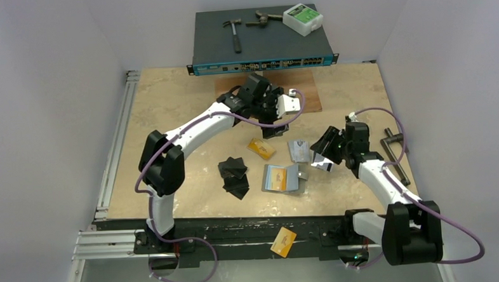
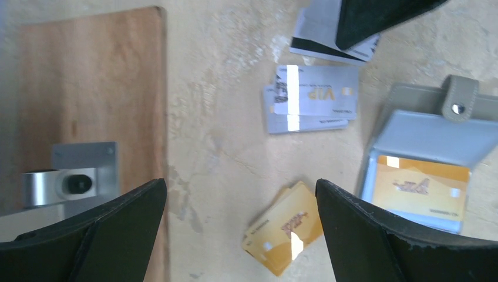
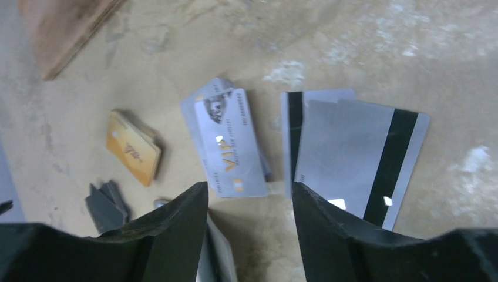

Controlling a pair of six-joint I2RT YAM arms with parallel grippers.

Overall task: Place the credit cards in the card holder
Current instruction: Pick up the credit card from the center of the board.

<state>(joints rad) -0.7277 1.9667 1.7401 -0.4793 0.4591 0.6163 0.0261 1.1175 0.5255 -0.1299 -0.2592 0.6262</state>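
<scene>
Left claw (image 2: 239, 189) is spread really wide with nothing in it. It hangs over the table (image 1: 170, 119), and in its wrist view the orange stack (image 2: 285, 230) sits low in the middle of the frame, between the two finger tips. Right claw (image 3: 249, 191) is about half open and also empty. It hovers low over the striped cards (image 3: 358, 153), which are two silver ones overlapping, dark stripes facing up, at right of its view. The VIP cards (image 3: 232, 144) are just left of those, face up in a little pile.

The holder (image 2: 428, 132) lies open and flat at the right edge of the left wrist view, snap (image 2: 458, 107) on its tab at the top, and one orange card (image 2: 423, 185) is already tucked inside. From the top camera the holder (image 1: 291, 179) is lower centre, the black cards (image 1: 234, 175) just left of it. Another orange card (image 1: 283, 241) is down on the dark rail at the bottom of the frame, well apart from everything else.
</scene>
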